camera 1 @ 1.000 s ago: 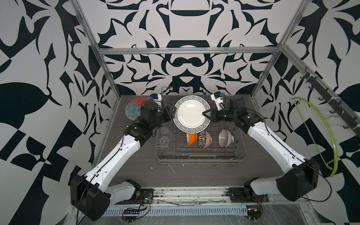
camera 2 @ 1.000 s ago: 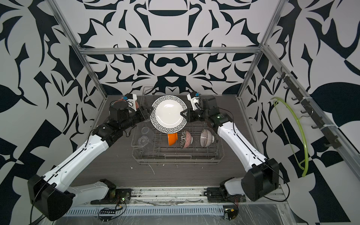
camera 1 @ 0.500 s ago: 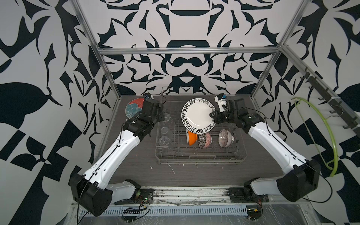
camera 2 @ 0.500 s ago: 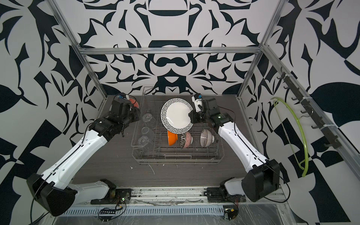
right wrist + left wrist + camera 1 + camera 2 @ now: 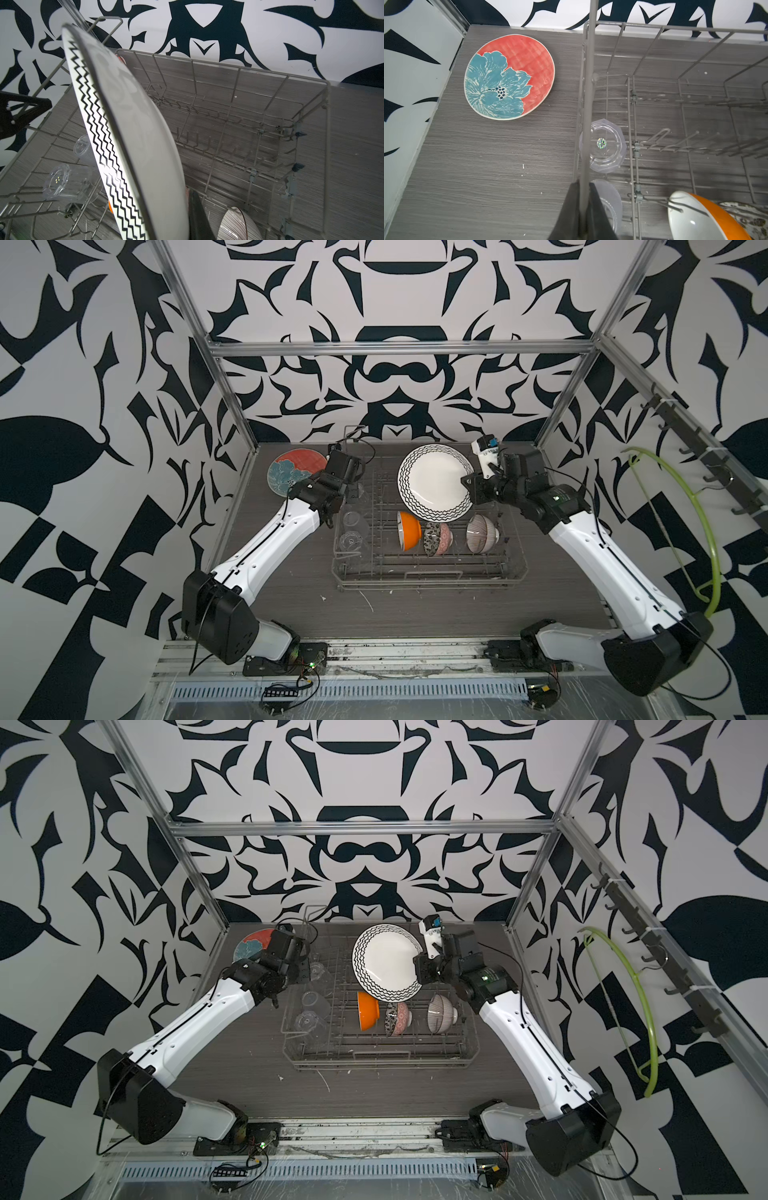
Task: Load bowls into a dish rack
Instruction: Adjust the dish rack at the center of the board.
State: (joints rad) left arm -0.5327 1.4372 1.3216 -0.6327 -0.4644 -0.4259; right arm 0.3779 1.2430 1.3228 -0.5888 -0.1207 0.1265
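The dish rack (image 5: 432, 577) sat in the middle of the table (image 5: 270, 593), and all three bowls were inside it, standing on edge in one row across its near half. The orange bowl (image 5: 409, 531) was leftmost with its white inside turned left, the floral bowl (image 5: 436, 538) stood just beside it, and the striped bowl (image 5: 481, 533) stood a little apart on the right. Both top views showed the same order (orange (image 5: 368, 1011), floral (image 5: 397, 1018), striped (image 5: 442, 1014)).

The right gripper (image 5: 467, 485) was clamped on the right edge of a zigzag plate (image 5: 434, 483), a large white plate with a black wavy rim, held tilted above the far half of the rack. In the right wrist view one dark finger (image 5: 197, 216) lay against the plate's white face (image 5: 135, 135).

The left gripper (image 5: 584, 187) was pinched together on a grey wire of the rack's left side, the wire running up between its two dark fingers.

Clear glasses (image 5: 352, 519) stood in the rack's left column. A red-and-teal flower plate (image 5: 291, 472) lay flat on the table in the far left corner, outside the rack
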